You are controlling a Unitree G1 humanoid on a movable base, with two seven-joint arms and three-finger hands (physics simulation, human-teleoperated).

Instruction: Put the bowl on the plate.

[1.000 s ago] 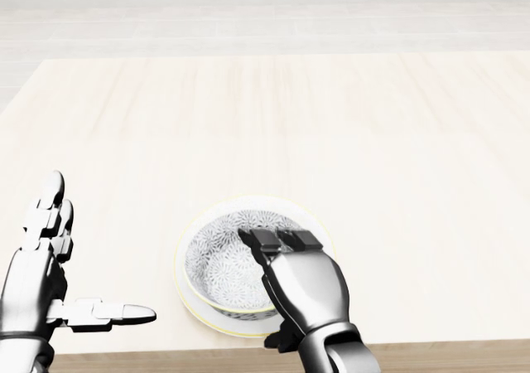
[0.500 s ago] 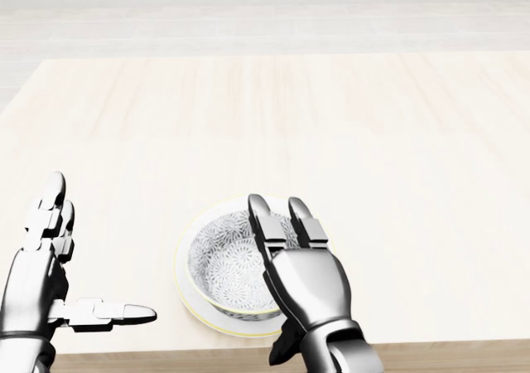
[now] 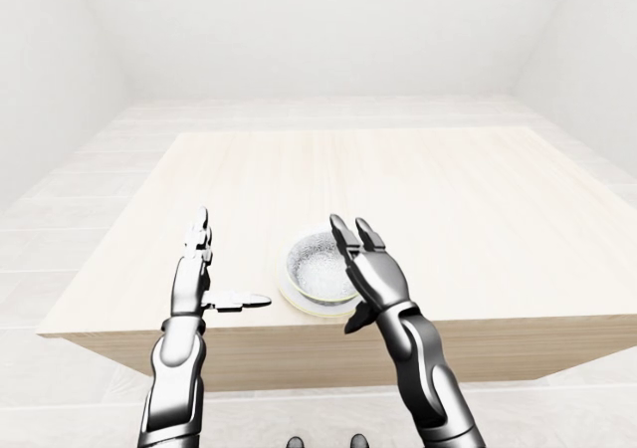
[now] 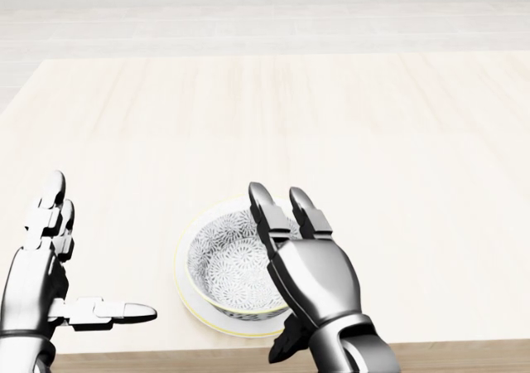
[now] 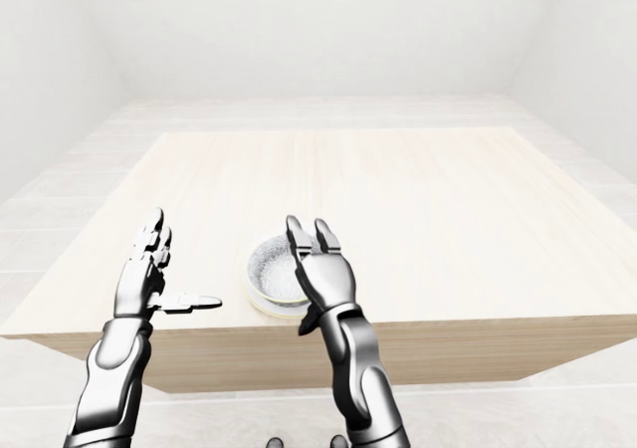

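Note:
A patterned white bowl (image 4: pixel 225 265) sits on a white plate with a yellow rim (image 4: pixel 184 294), near the bottom edge of the wooden table in the head view. My right hand (image 4: pixel 281 224) hovers over the bowl's right side, fingers stretched open and clear of the rim, hiding that side of bowl and plate. My left hand (image 4: pixel 79 257) stands open to the left of the plate, fingers up and thumb pointing toward it, holding nothing.
The light wooden table (image 3: pixel 398 179) stretches away toward the top of the eye views. Its near edge (image 4: pixel 455 352) runs just below the plate. White floor and walls surround it.
My right hand's fingers, curled over the bowl's rim a second ago, have straightened and let go of the bowl. The bowl rests on the plate. The left hand has not moved.

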